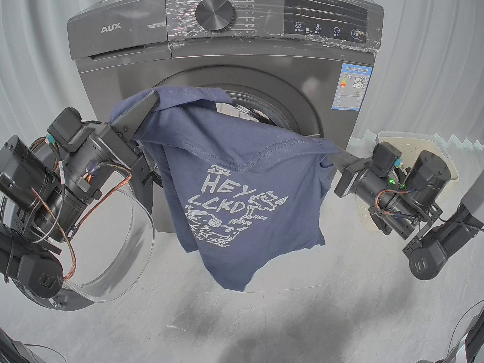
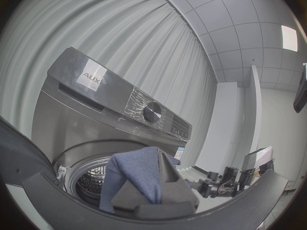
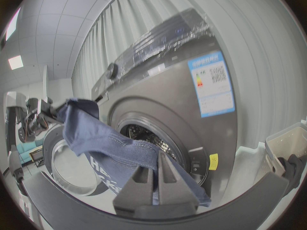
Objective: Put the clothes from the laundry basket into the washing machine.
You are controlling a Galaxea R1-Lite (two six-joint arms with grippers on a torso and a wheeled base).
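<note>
Pale grey floor [image 1: 302, 318] below, pleated grey curtain [image 1: 433, 51] all round behind, tiled ceiling [image 2: 243, 32] with a lit panel [image 2: 289, 37] above. At 12 o'clock in the head view, a grey front-loading washing machine [image 1: 227, 71], drum mouth [image 1: 252, 109] open, glass door [image 1: 118, 248] swung out toward 8 o'clock.

Blue T-shirt [image 1: 242, 187] held in the air before the drum mouth, clear of the floor, stretched by its upper edge between both arms. Long axis crosswise, from 10 o'clock down to 3 o'clock, the left end higher. Body hanging toward 6 o'clock, white print facing the head camera. At the 10 o'clock corner, left jaws closed on the cloth, fabric draped over them. At 3 o'clock, right jaws pinched almost together on the shirt's edge.

Pale laundry basket [image 1: 423, 144] at 3 o'clock, behind the right arm, a dark garment [image 3: 292, 170] over its rim. Hanging shirt covering the lower left of the drum mouth; open door just below the left arm.
</note>
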